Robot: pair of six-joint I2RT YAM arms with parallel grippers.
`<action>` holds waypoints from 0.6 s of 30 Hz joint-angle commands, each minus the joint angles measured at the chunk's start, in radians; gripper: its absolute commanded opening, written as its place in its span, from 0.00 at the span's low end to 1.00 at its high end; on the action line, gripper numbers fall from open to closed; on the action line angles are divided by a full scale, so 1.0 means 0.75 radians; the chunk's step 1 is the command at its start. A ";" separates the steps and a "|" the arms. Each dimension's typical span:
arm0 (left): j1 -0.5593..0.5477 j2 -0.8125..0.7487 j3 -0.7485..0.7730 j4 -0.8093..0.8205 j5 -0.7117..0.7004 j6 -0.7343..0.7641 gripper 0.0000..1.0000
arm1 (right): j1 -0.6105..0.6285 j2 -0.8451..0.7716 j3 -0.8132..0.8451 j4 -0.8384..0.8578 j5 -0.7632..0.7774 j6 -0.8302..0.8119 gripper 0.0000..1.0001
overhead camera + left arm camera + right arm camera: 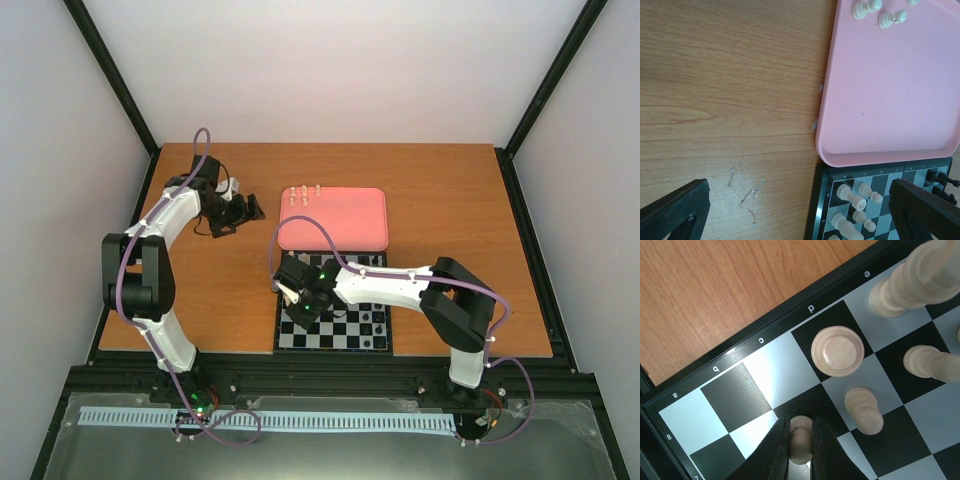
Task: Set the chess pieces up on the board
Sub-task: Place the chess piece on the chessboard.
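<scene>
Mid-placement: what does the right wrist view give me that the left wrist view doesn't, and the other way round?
Only the right wrist: the right gripper shut on a pale pawn, and the edge letters along the border.
Only the left wrist: the pink tray with loose pale pieces on it, black pieces at the view's right edge, and the left gripper, jaws wide open.
Both: the board, placed pale pieces on it, and the wooden table.
</scene>
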 commanded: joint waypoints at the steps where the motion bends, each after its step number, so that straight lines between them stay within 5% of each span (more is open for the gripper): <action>1: 0.008 -0.032 0.015 0.017 0.007 -0.007 1.00 | 0.013 0.017 0.019 0.011 -0.009 -0.016 0.12; 18: 0.008 -0.043 0.016 0.005 0.002 0.002 1.00 | 0.007 -0.125 0.073 -0.125 0.103 0.006 0.40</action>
